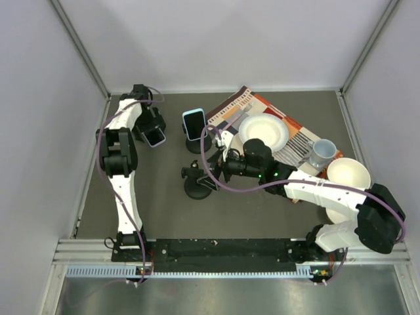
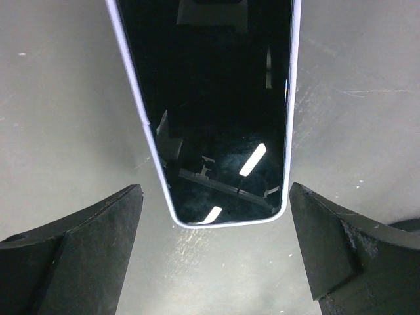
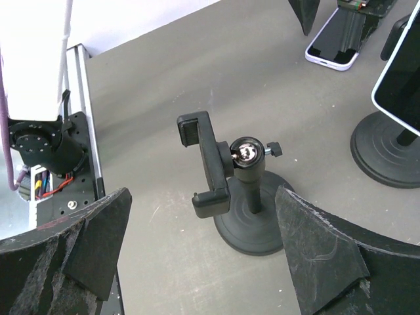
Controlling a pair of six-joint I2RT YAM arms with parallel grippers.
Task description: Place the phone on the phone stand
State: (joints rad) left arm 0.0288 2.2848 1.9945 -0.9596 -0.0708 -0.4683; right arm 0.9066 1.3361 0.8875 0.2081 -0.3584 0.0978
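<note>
While the phone [image 2: 216, 111] lies flat on the counter [image 2: 59, 98] between my spread left fingers [image 2: 72, 249], I judge it stiff, light and glassy-slick, best pinched across its long edges. My right fingers [image 3: 72, 256] gape apart before the empty stand [image 3: 246, 197].

Phone stand [image 3: 244, 190] upright between wide-apart gripper [image 3: 203, 195] fingers; phone [image 3: 333, 44] flat beyond.
</note>
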